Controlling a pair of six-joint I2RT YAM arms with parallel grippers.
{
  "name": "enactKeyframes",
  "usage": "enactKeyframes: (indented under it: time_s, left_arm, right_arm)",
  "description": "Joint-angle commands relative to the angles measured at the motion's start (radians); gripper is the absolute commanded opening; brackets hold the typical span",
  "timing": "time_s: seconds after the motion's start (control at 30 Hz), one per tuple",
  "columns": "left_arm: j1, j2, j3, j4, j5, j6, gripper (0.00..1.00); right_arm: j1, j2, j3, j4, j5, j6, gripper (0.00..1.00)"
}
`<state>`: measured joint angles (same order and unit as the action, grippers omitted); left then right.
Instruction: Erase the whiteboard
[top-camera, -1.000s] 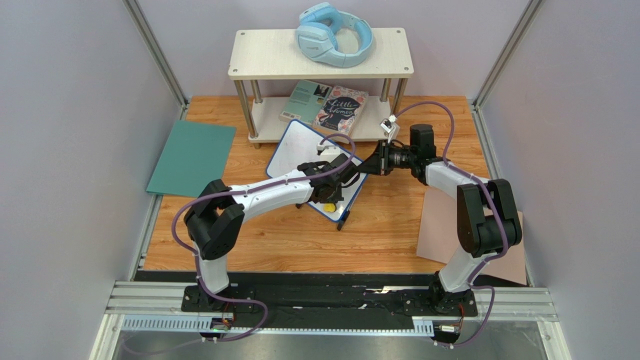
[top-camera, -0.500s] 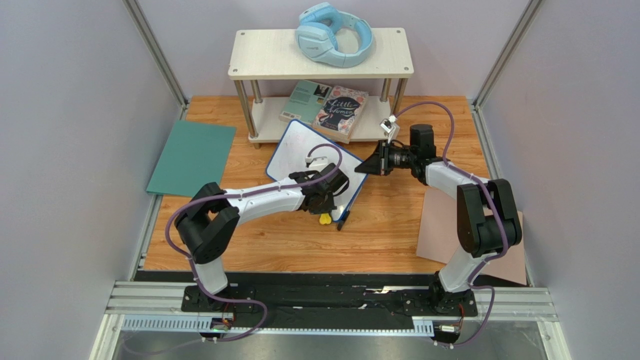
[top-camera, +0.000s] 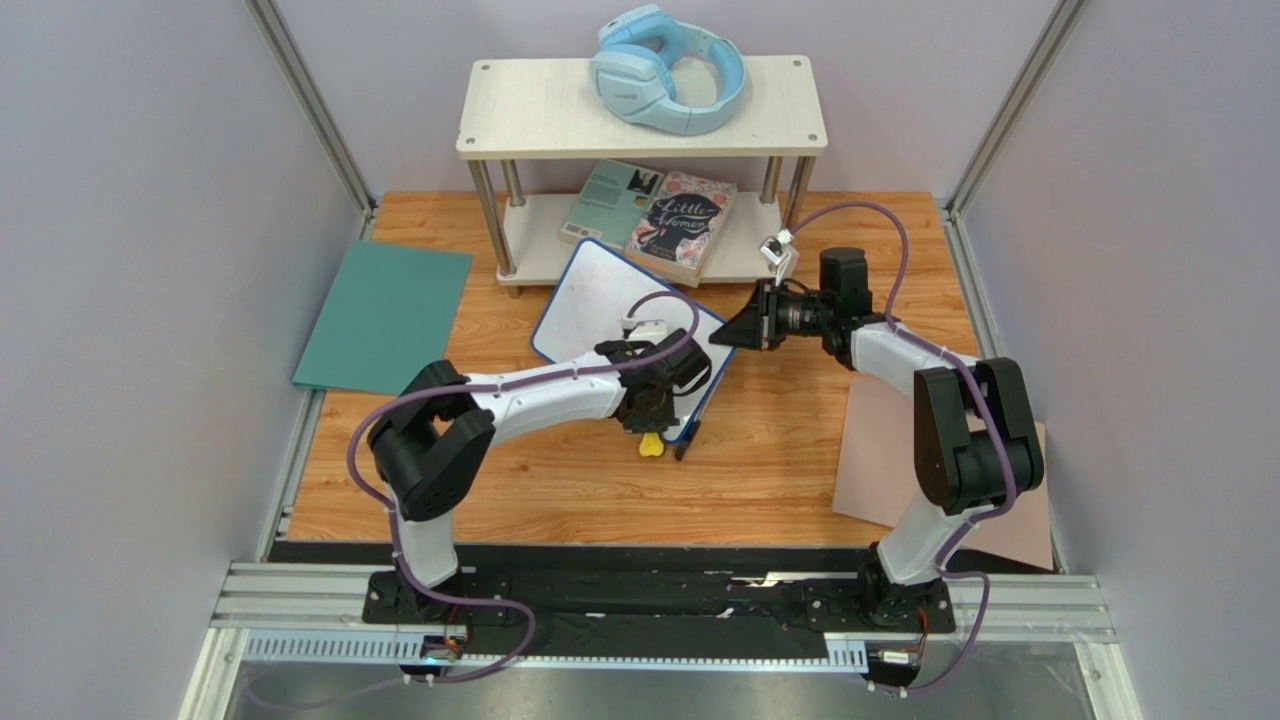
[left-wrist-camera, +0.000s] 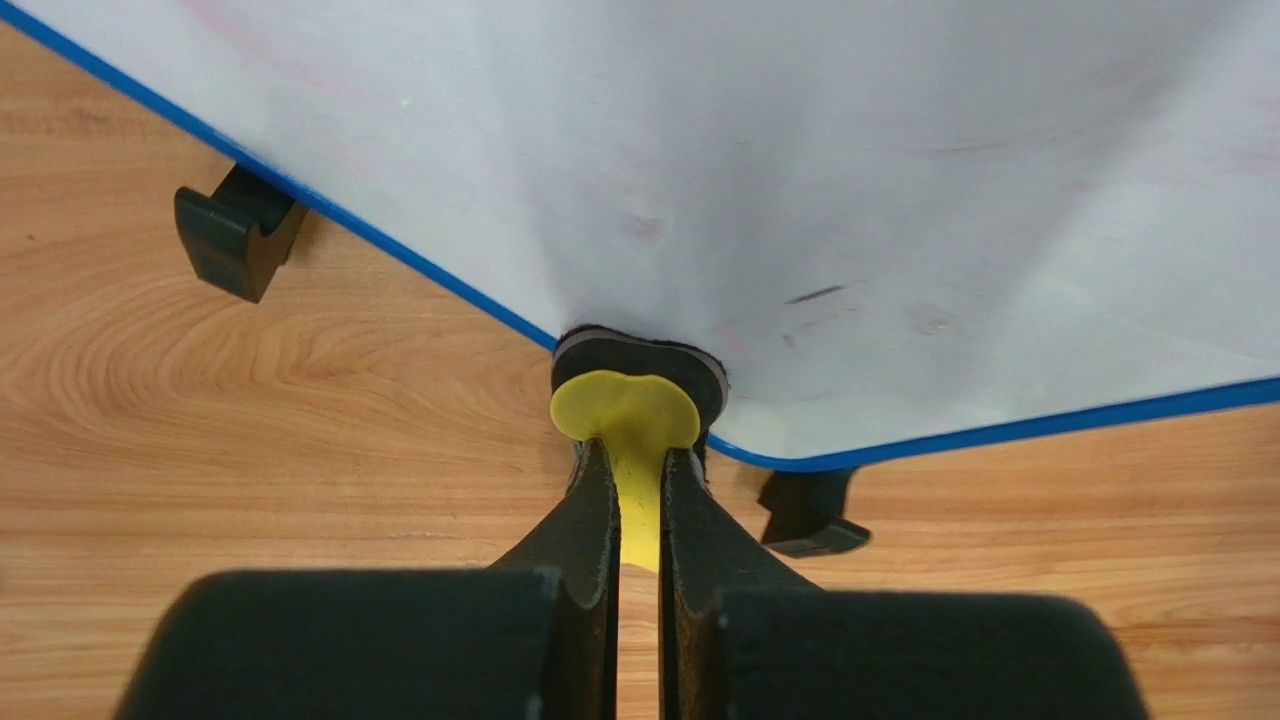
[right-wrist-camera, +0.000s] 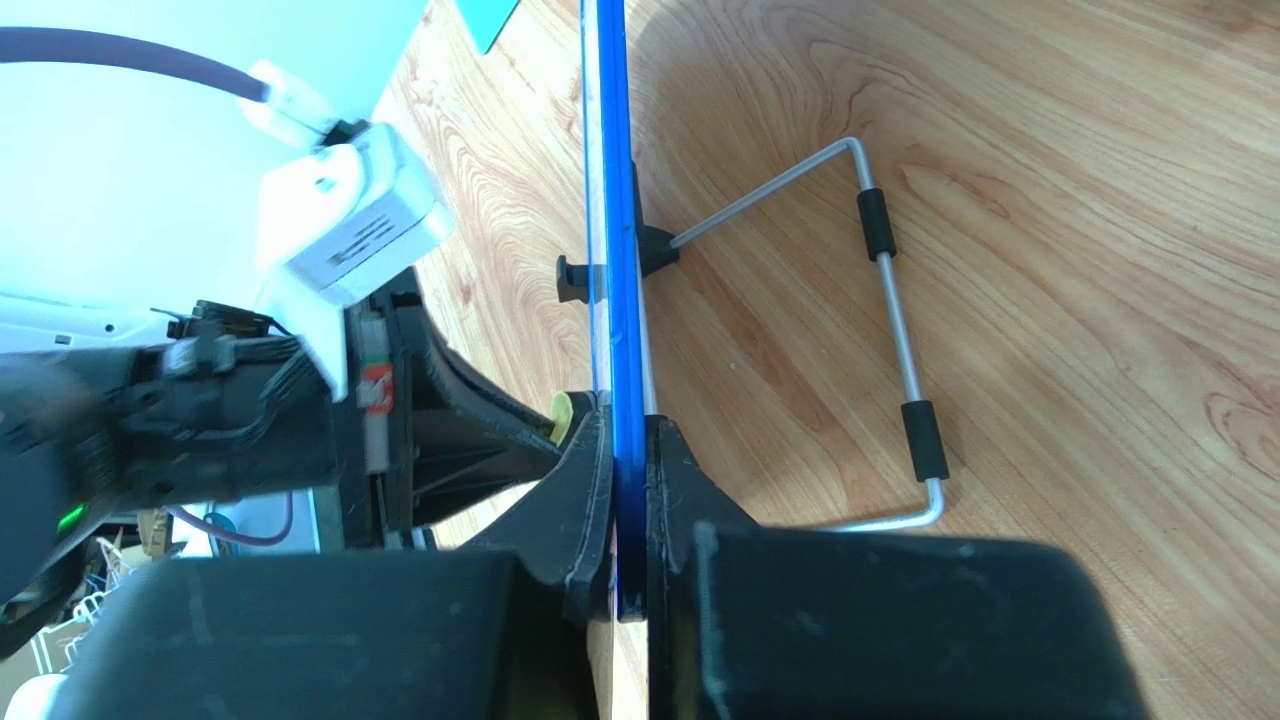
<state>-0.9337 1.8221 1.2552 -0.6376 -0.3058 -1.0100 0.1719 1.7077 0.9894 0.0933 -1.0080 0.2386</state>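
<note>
The whiteboard stands tilted on the wooden table, white with a thin blue rim and faint pink smears. My left gripper is shut on the yellow handle of an eraser. The eraser's dark pad rests against the board's near rim, beside a black foot. From above, the eraser shows just below the board's near corner. My right gripper is shut on the board's blue rim at its right side. The right gripper comes in from the right in the top view.
A wire stand props the board from behind. At the back, a two-level shelf carries blue headphones on top and books below. A teal sheet lies left, a tan-pink sheet right.
My left gripper has drawn the eraser from the board's lower right face down to its near rim. The right gripper has kept its hold without moving.
</note>
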Motion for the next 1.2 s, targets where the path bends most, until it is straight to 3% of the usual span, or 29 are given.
enactKeyframes:
  time_s: [0.0, 0.47, 0.63, 0.87, 1.17]
  left_arm:
    - [-0.008, 0.06, 0.192, 0.04, -0.064, 0.108, 0.0]
    - [0.07, 0.238, 0.591, 0.007, -0.06, 0.271, 0.0]
    - [0.079, 0.252, 0.596, -0.01, -0.05, 0.284, 0.0]
    - [0.084, 0.171, 0.44, 0.045, -0.059, 0.28, 0.0]
    - [-0.002, 0.236, 0.572, 0.009, -0.024, 0.36, 0.0]
  right_arm:
    - [0.023, 0.029, -0.005, -0.055, 0.149, -0.094, 0.0]
    - [0.024, 0.032, -0.005, -0.055, 0.146, -0.093, 0.0]
    - [0.026, 0.03, -0.006, -0.055, 0.149, -0.096, 0.0]
    - [0.028, 0.026, -0.005, -0.055, 0.151, -0.096, 0.0]
    - [0.031, 0.032, -0.003, -0.061, 0.158, -0.102, 0.0]
